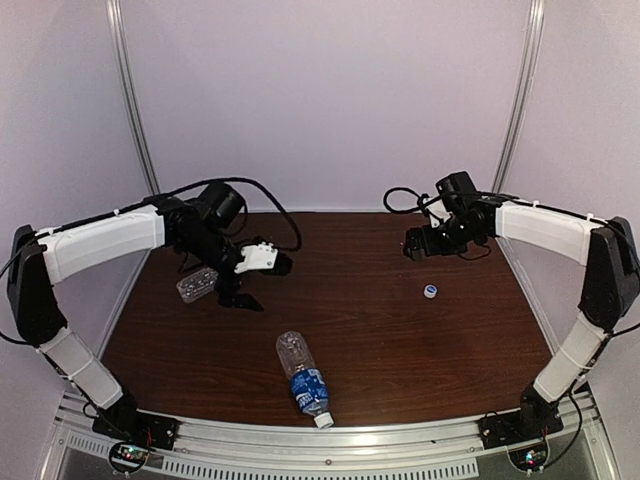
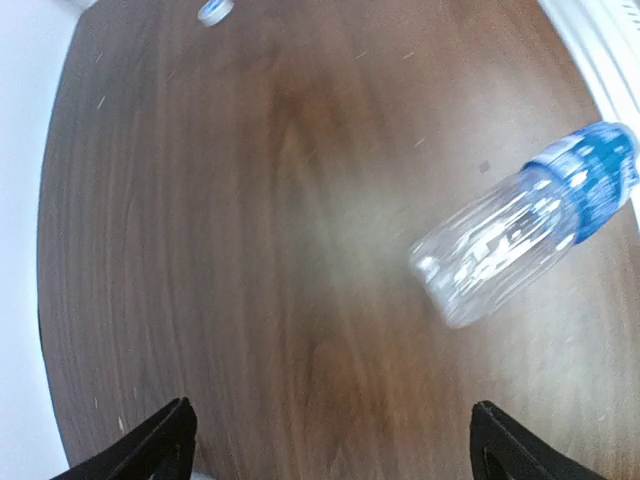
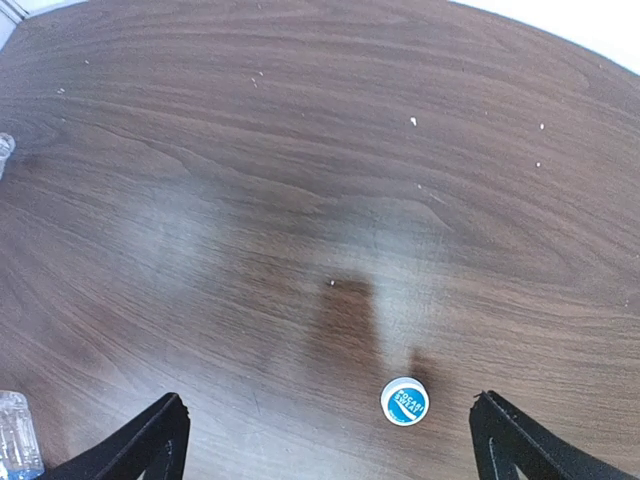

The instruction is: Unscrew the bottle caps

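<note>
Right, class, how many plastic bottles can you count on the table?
2. The blue-labelled bottle lies on its side at front centre. The unlabelled bottle lies at the left, partly hidden under the left arm. No others show.

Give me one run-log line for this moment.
left hand open, empty | right hand open, empty | loose cap on table | labelled bottle lying, capped | unlabelled bottle lying

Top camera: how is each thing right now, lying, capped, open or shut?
Clear crinkled plastic bottle with blue label: lying down, white cap on.
Clear unlabelled plastic bottle: lying down.
Small round white plastic cap: loose on the table.
Left gripper: open, empty.
Right gripper: open, empty.
</note>
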Motion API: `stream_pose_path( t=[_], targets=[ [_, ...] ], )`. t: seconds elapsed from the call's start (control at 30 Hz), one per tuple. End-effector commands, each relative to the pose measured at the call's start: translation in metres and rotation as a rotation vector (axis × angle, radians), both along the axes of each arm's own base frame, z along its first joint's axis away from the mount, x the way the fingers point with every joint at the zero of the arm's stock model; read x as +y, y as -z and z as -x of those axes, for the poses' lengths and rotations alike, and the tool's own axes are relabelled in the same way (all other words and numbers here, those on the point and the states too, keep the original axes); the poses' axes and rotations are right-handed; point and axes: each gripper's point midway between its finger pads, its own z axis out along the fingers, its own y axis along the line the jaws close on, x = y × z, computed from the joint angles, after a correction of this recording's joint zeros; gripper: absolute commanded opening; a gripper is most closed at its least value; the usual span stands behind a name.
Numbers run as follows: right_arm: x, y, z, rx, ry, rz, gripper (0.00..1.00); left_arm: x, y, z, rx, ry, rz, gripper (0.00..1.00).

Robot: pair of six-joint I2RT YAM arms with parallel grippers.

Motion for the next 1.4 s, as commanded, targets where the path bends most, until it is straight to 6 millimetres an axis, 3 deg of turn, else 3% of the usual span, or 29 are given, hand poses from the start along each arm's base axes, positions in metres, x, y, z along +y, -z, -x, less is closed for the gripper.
stream_pose_path(
  t=[0.0, 0.1, 0.23, 0.33, 0.43, 0.53, 0.67, 0.77, 0.97, 1.23, 1.37],
  targets=[
    [0.012, -0.023, 0.002, -0.091, -0.036, -0.082, 1.00, -0.054, 0.002, 0.074, -0.014, 0.336, -0.070, 0.97],
    [0.013, -0.026, 0.007, -0.096, -0.043, -0.091, 1.00, -0.075, 0.010, 0.104, 0.014, 0.478, -0.090, 0.97],
    [0.011, -0.024, 0.011, -0.084, -0.041, -0.086, 1.00, -0.094, 0.021, 0.120, -0.003, 0.588, -0.123, 0.97],
    [0.011, -0.021, 0.012, -0.076, -0.034, -0.090, 1.00, -0.102, 0.032, 0.136, 0.020, 0.662, -0.146, 0.97],
    [0.013, -0.014, 0.012, -0.063, -0.027, -0.102, 1.00, -0.101, 0.058, 0.152, 0.001, 0.734, -0.243, 0.98],
    [0.018, -0.008, 0.012, -0.042, -0.029, -0.122, 1.00, -0.105, 0.082, 0.150, -0.063, 0.765, -0.322, 0.97],
    [0.021, -0.001, 0.014, -0.019, -0.033, -0.127, 1.00, -0.109, 0.087, 0.149, -0.073, 0.790, -0.326, 0.97],
    [0.021, 0.002, 0.015, -0.013, -0.035, -0.123, 1.00, -0.104, 0.096, 0.150, -0.070, 0.809, -0.348, 0.98],
    [0.025, 0.006, 0.015, -0.007, -0.036, -0.144, 1.00, -0.090, 0.134, 0.147, -0.091, 0.850, -0.418, 0.96],
    [0.025, 0.000, 0.018, -0.013, -0.042, -0.150, 1.00, -0.103, 0.129, 0.140, -0.097, 0.784, -0.392, 0.77],
    [0.027, -0.008, 0.018, -0.029, -0.041, -0.171, 1.00, -0.104, 0.121, 0.141, -0.064, 0.731, -0.385, 0.54]
  ],
)
